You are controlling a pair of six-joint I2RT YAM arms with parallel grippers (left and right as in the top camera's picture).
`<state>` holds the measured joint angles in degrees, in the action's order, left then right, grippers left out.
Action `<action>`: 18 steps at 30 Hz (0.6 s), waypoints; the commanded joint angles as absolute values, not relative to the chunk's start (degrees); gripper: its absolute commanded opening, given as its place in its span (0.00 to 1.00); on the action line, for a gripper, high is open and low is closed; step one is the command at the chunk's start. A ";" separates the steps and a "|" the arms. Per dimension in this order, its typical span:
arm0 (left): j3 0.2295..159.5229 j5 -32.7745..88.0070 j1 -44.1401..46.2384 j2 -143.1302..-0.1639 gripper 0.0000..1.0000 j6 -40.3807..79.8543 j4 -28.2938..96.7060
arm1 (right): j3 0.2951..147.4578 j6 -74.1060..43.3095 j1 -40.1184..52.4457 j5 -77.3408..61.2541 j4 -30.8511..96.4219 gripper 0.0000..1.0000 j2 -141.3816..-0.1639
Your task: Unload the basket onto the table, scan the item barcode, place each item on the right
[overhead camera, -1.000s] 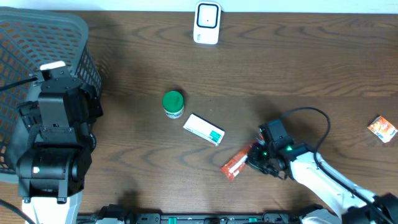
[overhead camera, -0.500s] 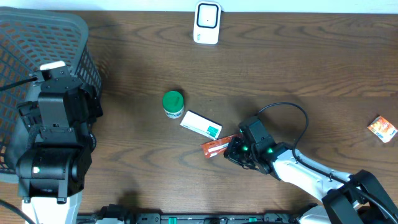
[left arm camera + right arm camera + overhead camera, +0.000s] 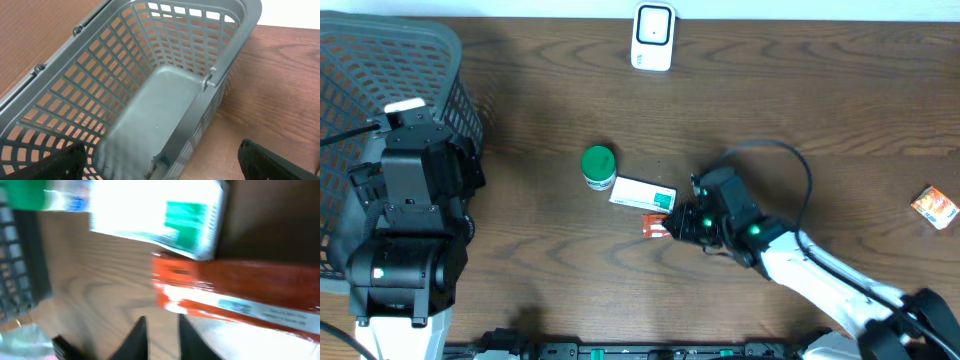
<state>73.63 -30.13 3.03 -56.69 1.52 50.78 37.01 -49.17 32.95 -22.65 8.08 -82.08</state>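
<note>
An orange snack packet [image 3: 235, 292] lies flat on the table, just ahead of my right gripper [image 3: 161, 319]. The gripper's two dark fingertips stand slightly apart, with only wood showing between them. From overhead only a corner of the packet [image 3: 655, 228] shows beside the right gripper [image 3: 678, 225]. The print on the packet is blurred. The packet touches a white and green box [image 3: 642, 194]. A white scanner [image 3: 652, 37] stands at the far edge. My left gripper [image 3: 170, 165] hangs wide open above the grey basket [image 3: 100, 75].
A green-lidded bottle [image 3: 599, 166] stands just left of the box. A second orange packet [image 3: 933, 206] lies at the far right. The grey basket [image 3: 380, 60] fills the left end, with the left arm [image 3: 410, 190] over it.
My right gripper slid left across the table, taking the orange packet with it up against the white and green box. Its jaws have parted a little. The left arm stayed still.
</note>
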 commanded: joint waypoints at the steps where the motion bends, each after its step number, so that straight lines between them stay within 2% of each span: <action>1: 73.30 -30.61 2.70 -56.49 0.96 1.80 50.76 | 42.76 -40.51 30.33 -15.27 15.18 0.06 -79.29; 2: 73.30 -30.61 2.70 -56.49 0.96 1.80 50.76 | 43.53 -39.90 29.56 -12.49 17.26 0.02 -79.29; 7: 73.30 -30.61 2.70 -56.49 0.96 1.83 50.76 | 44.12 -37.50 23.77 -3.31 23.83 0.01 -80.42; 13: 73.30 -30.61 2.70 -56.49 0.96 1.80 50.76 | 44.14 -32.82 18.68 -3.57 19.40 0.01 -86.06; 18: 73.30 -30.61 2.70 -56.49 0.96 1.80 50.76 | 44.14 -32.51 18.48 -4.64 16.64 0.01 -92.68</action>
